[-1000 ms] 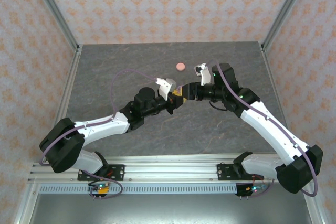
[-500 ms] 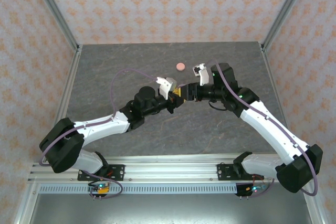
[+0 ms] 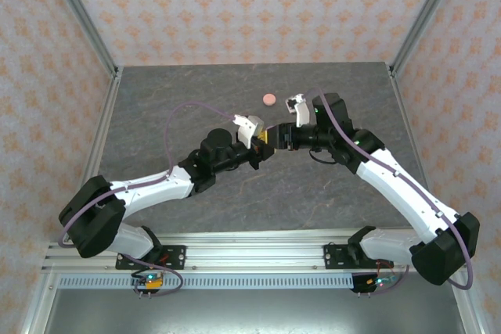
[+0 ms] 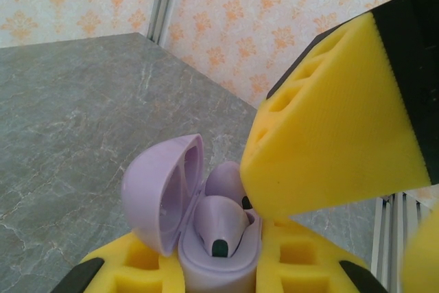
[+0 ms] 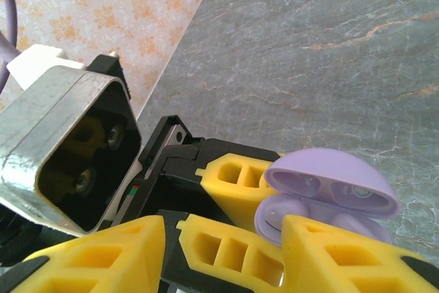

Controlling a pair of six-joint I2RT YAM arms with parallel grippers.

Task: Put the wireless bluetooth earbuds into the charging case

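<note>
My left pincer (image 4: 219, 274) clamps the lilac charging case (image 4: 161, 190). My right pincer (image 3: 277, 137) stands open at its 2 o'clock. The lilac earbud (image 4: 219, 221) is likely light and slick, so pinch its flanks.

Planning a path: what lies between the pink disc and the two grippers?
Only bare table, as the top view shows.
</note>
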